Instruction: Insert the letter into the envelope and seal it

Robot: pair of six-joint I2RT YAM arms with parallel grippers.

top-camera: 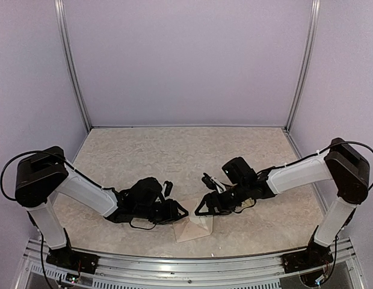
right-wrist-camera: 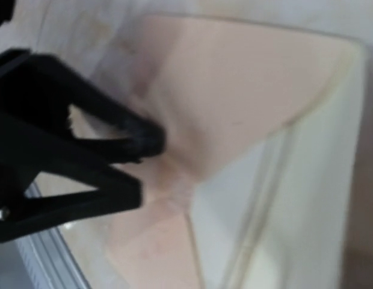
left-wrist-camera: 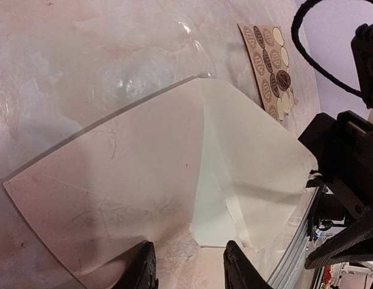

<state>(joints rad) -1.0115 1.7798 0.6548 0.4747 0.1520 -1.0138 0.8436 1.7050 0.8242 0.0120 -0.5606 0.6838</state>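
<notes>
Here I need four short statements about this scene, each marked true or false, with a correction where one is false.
1. The left gripper is open. True.
2. The envelope is sealed with a sticker. False: its flap is open and no sticker is on it.
3. A sticker sheet lies on the table near the envelope. True.
4. The right gripper hangs by the back wall. False: it is at the envelope, near the table's front edge.

Cream-beige envelope (left-wrist-camera: 138, 180), brown and yellow sticker card (left-wrist-camera: 269, 63), mottled beige table (left-wrist-camera: 84, 54)
</notes>
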